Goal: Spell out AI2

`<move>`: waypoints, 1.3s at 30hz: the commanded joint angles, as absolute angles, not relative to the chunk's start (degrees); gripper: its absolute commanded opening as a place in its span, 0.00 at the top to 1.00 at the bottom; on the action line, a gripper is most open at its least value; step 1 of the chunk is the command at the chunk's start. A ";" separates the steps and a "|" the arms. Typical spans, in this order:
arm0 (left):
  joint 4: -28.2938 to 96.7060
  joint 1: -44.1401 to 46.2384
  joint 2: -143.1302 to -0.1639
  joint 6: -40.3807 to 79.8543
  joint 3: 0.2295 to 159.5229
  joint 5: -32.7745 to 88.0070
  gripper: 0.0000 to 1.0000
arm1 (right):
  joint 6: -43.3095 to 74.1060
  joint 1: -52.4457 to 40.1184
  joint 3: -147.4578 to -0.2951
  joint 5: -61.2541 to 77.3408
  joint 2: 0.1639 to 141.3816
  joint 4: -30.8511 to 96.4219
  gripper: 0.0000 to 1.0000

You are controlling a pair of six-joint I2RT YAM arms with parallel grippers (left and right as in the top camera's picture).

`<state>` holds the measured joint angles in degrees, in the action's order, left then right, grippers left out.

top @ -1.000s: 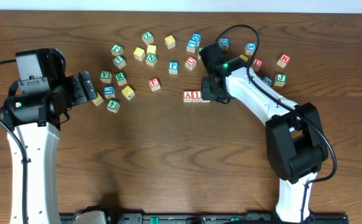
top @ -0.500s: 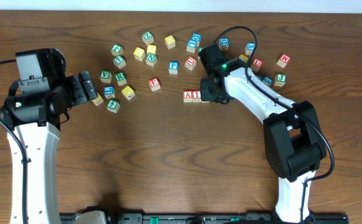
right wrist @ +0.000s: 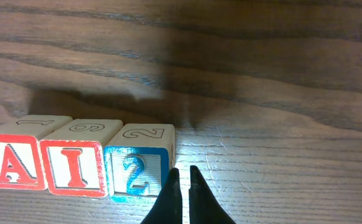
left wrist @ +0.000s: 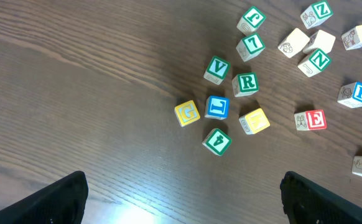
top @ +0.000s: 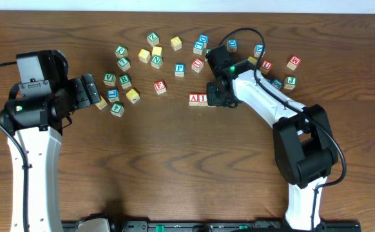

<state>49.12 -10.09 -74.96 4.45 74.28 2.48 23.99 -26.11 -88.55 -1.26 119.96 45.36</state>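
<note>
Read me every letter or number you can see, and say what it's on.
"A": red-printed wooden A block
"I": red-printed I block
"2": blue-printed 2 block
"V": green-printed V block
"R": green-printed R block
"G": yellow-printed G block
"4": green-printed 4 block
"E": red-printed E block
"P": blue-printed P block
"N": green-printed N block
"Z": green-printed Z block
Other markings: too small or tilted to read.
</note>
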 commanded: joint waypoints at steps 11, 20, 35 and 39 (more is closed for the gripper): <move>49.25 -10.33 -75.24 4.08 74.48 2.35 0.02 | 21.08 -25.89 -89.10 -0.95 120.77 43.90 0.99; 49.25 -10.33 -75.24 4.10 74.48 2.35 0.02 | 20.91 -25.85 -89.19 -0.93 119.94 44.69 0.99; 49.25 -10.33 -75.24 4.10 74.48 2.35 0.02 | 21.17 -27.46 -89.19 1.69 118.78 49.82 0.91; 49.25 -10.33 -75.24 4.10 74.48 2.35 0.02 | 21.17 -28.40 -89.17 1.69 119.20 48.82 0.94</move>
<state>49.10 -10.09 -74.96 4.45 74.28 2.48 21.63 -27.20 -88.55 1.08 119.96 49.34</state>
